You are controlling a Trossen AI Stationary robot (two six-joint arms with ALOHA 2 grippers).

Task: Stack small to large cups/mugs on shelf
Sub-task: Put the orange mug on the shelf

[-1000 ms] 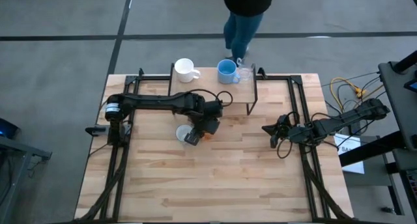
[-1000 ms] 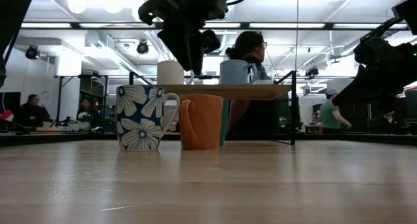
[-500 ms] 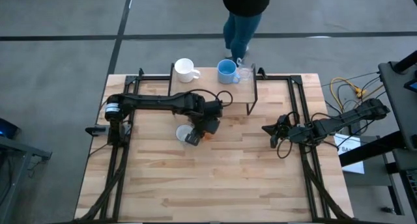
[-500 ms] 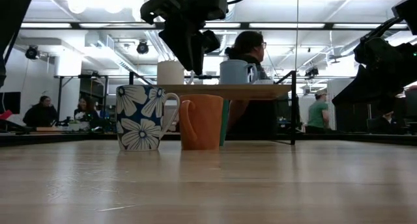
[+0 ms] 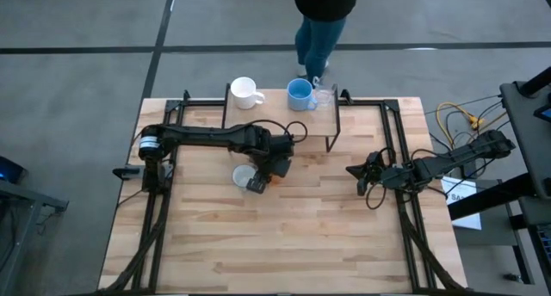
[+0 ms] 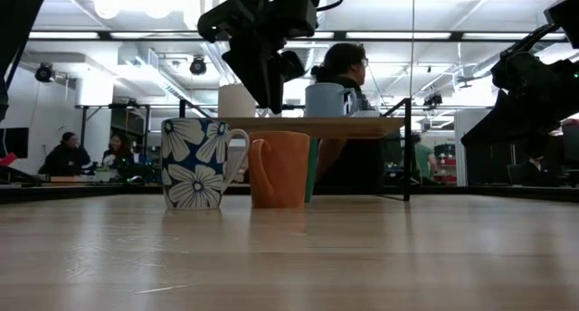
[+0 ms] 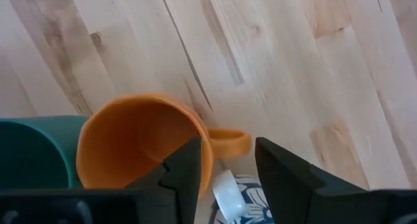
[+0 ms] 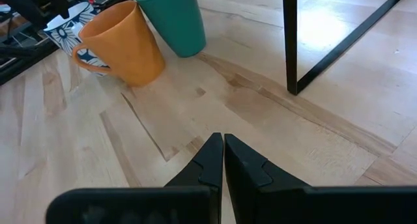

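An orange mug (image 7: 140,142) stands upright on the table, between a dark green cup (image 8: 172,19) and a white mug with a dark flower pattern (image 6: 194,164). My left gripper (image 7: 228,152) hangs open above the orange mug, pointing steeply down. Seen from above, the mug's handle (image 7: 228,140) lies between the fingers, which are clear of it. On the shelf (image 6: 317,123) stand a white mug (image 5: 244,91), a light blue mug (image 5: 300,94) and a clear glass (image 5: 323,96). My right gripper (image 8: 223,152) waits shut at the table's right side.
The shelf's black legs (image 8: 290,42) stand on the table just beyond the three cups. A person (image 5: 323,21) stands behind the table's far edge. Bare wood (image 5: 284,236) stretches across the near half of the table.
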